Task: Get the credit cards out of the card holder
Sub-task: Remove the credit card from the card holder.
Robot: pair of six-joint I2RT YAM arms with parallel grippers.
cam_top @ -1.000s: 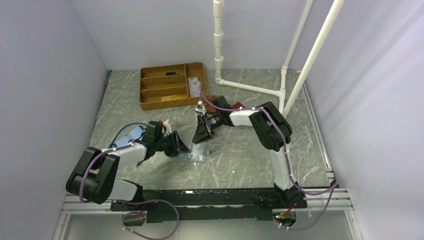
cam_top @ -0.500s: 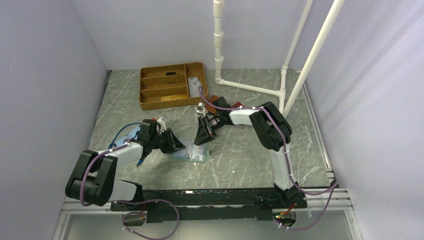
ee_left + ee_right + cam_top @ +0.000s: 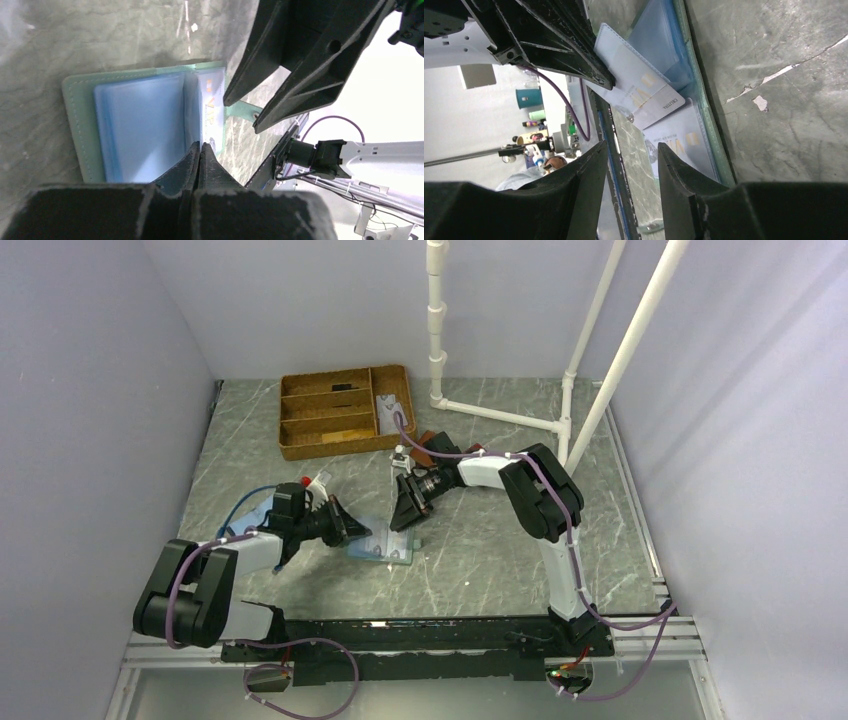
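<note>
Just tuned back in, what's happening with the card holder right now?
The card holder lies open on the table. The left gripper has its jaws shut on one of the holder's clear sleeves, holding it raised, with a whitish card poking partway out. The right gripper hovers just above, jaws open, holding nothing. A second card sits in its pocket.
</note>
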